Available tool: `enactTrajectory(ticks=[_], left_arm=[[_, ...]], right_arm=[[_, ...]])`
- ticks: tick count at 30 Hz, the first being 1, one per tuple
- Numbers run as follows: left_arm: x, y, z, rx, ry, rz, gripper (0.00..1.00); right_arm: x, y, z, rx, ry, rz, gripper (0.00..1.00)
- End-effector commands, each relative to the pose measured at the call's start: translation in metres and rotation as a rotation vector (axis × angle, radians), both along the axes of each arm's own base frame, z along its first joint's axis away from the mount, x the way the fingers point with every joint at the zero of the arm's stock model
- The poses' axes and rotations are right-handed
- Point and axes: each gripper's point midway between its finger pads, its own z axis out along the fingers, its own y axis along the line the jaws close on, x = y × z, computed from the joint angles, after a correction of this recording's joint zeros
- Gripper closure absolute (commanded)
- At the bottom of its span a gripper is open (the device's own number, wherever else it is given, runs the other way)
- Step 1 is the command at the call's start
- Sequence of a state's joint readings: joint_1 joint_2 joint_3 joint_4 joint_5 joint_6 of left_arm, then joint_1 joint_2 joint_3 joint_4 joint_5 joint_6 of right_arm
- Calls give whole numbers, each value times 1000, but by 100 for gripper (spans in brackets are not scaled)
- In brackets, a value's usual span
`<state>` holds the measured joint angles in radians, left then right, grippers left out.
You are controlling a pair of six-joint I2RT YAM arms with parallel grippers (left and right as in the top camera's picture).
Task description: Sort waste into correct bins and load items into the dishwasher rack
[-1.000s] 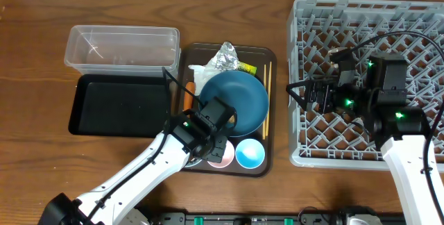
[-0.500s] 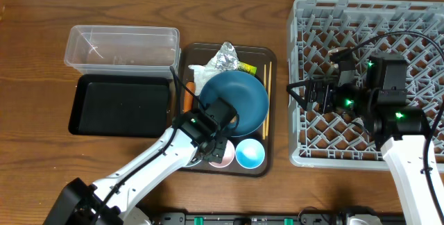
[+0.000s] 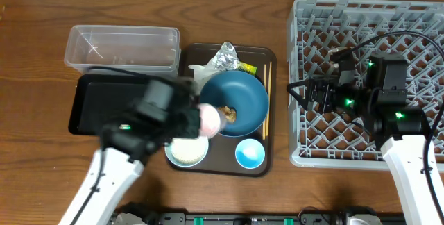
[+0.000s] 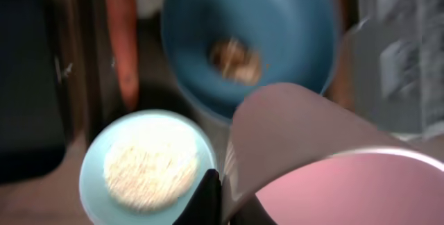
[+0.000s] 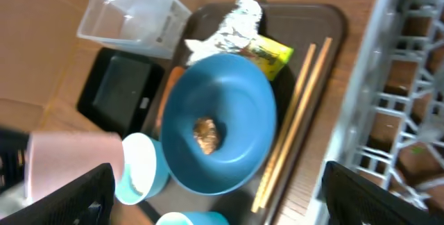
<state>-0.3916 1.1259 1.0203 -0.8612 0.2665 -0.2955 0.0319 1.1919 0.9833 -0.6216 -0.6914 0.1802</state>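
the left gripper (image 3: 195, 118) grips the pink cup (image 4: 326, 173) by the dark blue bowl (image 3: 239, 96) — a brown food scrap (image 5: 205, 135) sits inside. the right gripper (image 3: 300, 94) hangs over the rack (image 3: 416, 23), fingers spread wide.

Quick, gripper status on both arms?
Left gripper: closed, holding the pink cup.
Right gripper: open, holding nothing.
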Motion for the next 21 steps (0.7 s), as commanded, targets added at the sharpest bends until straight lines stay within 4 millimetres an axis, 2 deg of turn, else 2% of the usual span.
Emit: enactTrajectory(ticks=[1, 5, 7, 10, 13, 15, 21], left_arm=[[1, -23, 39, -359, 5, -134, 94], [2, -31, 81, -689, -13, -264, 94], [1, -32, 94, -797, -16, -319, 94], [-1, -37, 105, -897, -1, -375, 94], [-6, -40, 119, -989, -9, -449, 94], [-8, -41, 128, -1022, -31, -490, 94], [-8, -41, 129, -1024, -31, -491, 94]], right_arm=[[-10, 27, 31, 152, -46, 137, 11], [-31, 63, 75, 316, -188, 388, 18], [-41, 80, 87, 350, -224, 467, 20], [-54, 105, 93, 353, -261, 549, 20], [-58, 123, 86, 306, -269, 554, 16], [-61, 129, 86, 293, -290, 576, 15], [-76, 147, 96, 314, -345, 655, 15]])
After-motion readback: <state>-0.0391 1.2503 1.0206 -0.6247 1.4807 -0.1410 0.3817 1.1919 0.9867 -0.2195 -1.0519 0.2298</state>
